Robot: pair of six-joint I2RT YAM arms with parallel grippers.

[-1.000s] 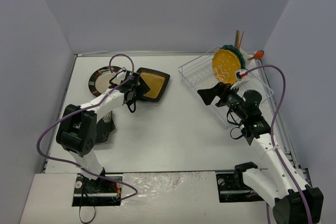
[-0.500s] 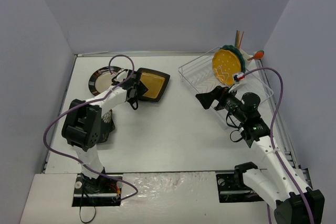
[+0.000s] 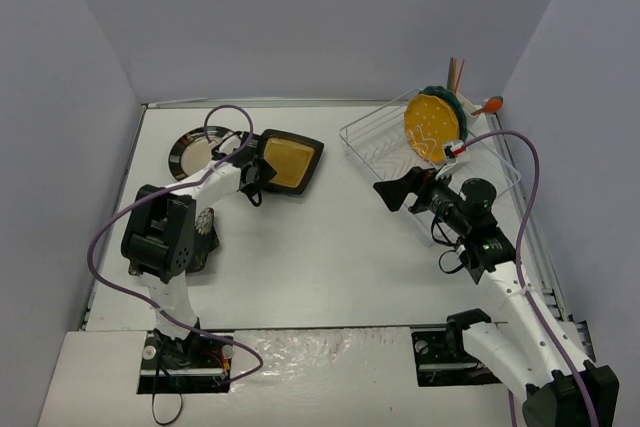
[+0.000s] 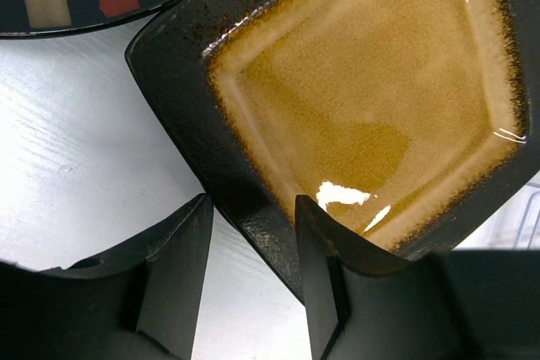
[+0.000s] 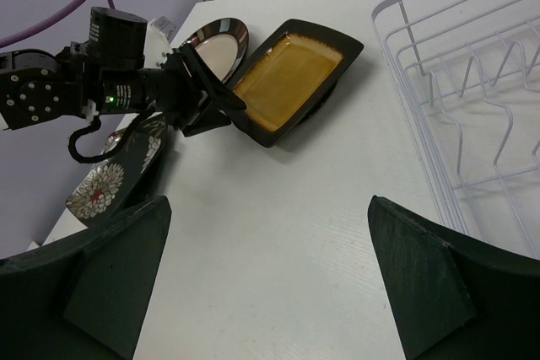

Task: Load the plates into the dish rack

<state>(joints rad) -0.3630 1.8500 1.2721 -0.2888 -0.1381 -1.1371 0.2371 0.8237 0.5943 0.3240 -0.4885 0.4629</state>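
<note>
Your dish rack (image 3: 362, 147) is holding two plates on edge: a yellow round plate (image 3: 431, 127) with a teal plate (image 3: 461, 105) right behind it, and utensils (image 3: 456, 72) are poking up at its far corner. Your left gripper (image 4: 251, 201) is straddling the rim of the black square plate (image 4: 363, 115), which is lying on the table (image 3: 330, 267). I can't tell whether it's biting. Your right gripper (image 3: 395, 190) is hanging wide apart just beside the rack.

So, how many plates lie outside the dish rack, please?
3: striped round plate far left; amber square plate beside it, at the left gripper; floral plate nearer, partly hidden beside the left arm.
</note>
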